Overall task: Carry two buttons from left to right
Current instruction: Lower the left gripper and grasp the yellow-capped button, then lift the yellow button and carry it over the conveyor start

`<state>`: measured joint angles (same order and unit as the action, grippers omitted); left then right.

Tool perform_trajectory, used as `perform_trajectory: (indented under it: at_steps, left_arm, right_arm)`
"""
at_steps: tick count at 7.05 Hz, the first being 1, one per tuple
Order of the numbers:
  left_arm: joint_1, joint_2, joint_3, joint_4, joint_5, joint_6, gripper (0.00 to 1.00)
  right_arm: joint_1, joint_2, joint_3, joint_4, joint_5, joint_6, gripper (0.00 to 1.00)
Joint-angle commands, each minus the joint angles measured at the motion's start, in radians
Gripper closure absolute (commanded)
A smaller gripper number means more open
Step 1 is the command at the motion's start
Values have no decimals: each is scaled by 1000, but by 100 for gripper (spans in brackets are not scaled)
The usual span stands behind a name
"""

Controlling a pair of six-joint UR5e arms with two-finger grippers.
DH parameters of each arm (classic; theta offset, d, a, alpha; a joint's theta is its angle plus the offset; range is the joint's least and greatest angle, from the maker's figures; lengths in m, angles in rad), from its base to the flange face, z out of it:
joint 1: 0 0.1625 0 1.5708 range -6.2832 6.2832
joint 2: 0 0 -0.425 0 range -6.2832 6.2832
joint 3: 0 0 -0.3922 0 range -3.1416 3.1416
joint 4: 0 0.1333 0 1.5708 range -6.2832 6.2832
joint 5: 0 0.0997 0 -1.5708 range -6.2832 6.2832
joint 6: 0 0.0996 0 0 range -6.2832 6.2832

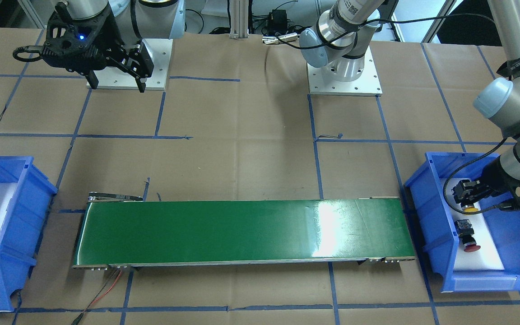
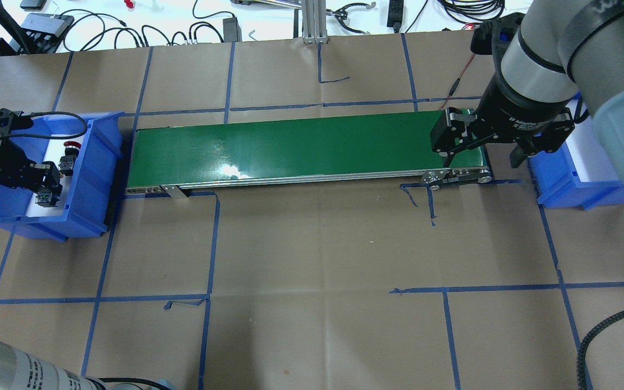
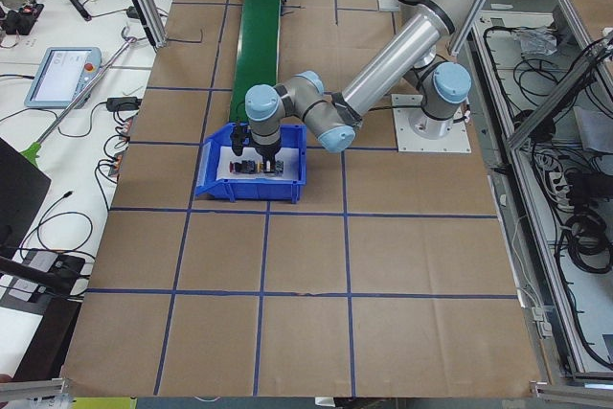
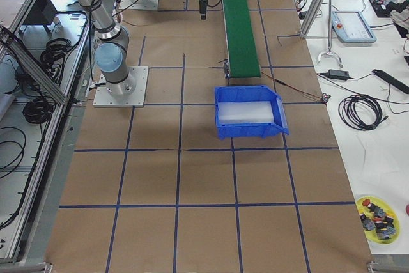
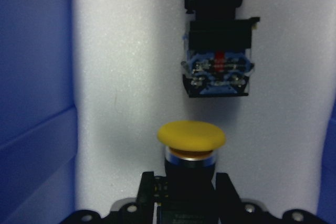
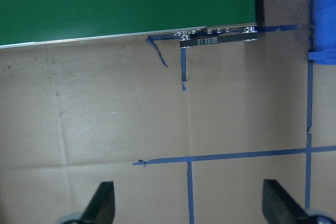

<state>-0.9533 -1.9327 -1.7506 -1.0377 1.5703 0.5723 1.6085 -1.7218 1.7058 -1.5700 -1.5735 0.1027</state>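
In the front-facing view, at the right of the frame, the left gripper [image 1: 466, 195] is down inside a blue bin [image 1: 427, 198], directly at the yellow-capped button [image 1: 469, 208]. The red-capped button [image 1: 466, 234] lies just beside it, lower in the frame, on white foam. A green conveyor belt [image 1: 242, 230] crosses the middle. At the upper left the right gripper [image 1: 118, 85] hangs above the table with fingers spread, holding nothing.

In the overhead view the right gripper [image 2: 481, 161] hovers at the right end of the belt, and a second blue bin [image 2: 572, 189] is just past it.

The two side views are too small to add detail about the grasp.

In the left wrist view one finger [image 5: 149, 184] and its partner press on both sides of the black body under the yellow cap [image 5: 191, 135], so I judge that this button is grasped. The red-capped button [image 5: 218, 61] lies apart, in the upper part of the frame. A straight vertical lift seems best, so that the cap does not touch the neighbour or the bin wall. After that, I think it should be set low and gently on the near end of the belt, because a round cap may roll.

In the right wrist view the fingers [image 6: 102, 203] are wide apart and the belt end [image 6: 126, 3] is at the top. This is a good place to wait.
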Motion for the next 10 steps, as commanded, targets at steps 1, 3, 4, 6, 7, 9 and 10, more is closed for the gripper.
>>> perform_trajectory:
  at_steps: [1, 3, 4, 6, 7, 9, 10]
  left_arm:
    - [-16, 29, 203, -273, 2, -11, 96]
    - [-38, 38, 372, -454, 4, -12, 96]
    - [-70, 35, 431, -473, 4, -14, 96]
    - [-209, 24, 494, -473, 10, -87, 96]
    - [-270, 21, 488, -475, 11, -125, 96]
    - [-385, -3, 455, -467, 20, -292, 96]
    - [-425, -23, 401, -444, 39, -363, 96]
  right_arm:
    - [-1, -1, 0, 1, 0, 0, 0]
    - [-1, 1, -2, -2, 1, 0, 0]
    - [-1, -1, -2, -2, 1, 0, 0]
    - [1, 1, -2, -2, 1, 0, 0]
    - [-1, 1, -2, -2, 1, 0, 0]
    - [-1, 1, -2, -4, 1, 0, 0]
    - [-2, 1, -2, -2, 1, 0, 0]
